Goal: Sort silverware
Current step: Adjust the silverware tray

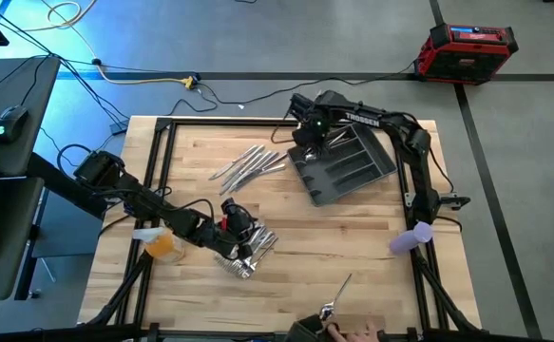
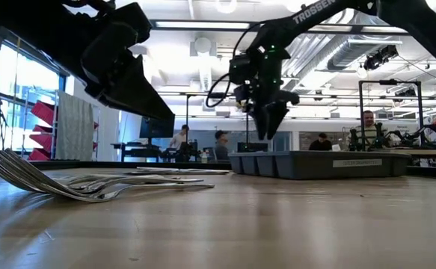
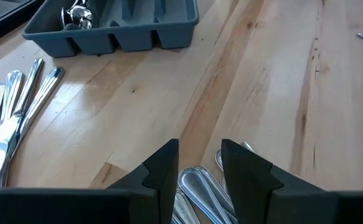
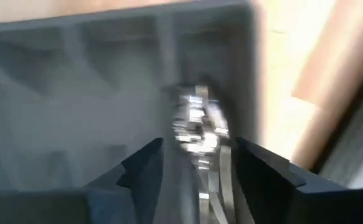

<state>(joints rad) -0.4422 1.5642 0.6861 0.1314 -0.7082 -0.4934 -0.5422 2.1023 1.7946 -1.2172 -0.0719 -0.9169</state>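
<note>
Lying between right pincer [image 4: 200, 165] fingers: silverware [image 4: 197, 127]

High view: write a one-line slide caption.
Right hand open over the grey tray; left hand above a silverware pile, more pieces lying mid-table.

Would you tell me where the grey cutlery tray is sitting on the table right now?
In the high view the grey tray sits at the table's far right, angled, under the right gripper, with a fan of loose silverware to its left.
</note>
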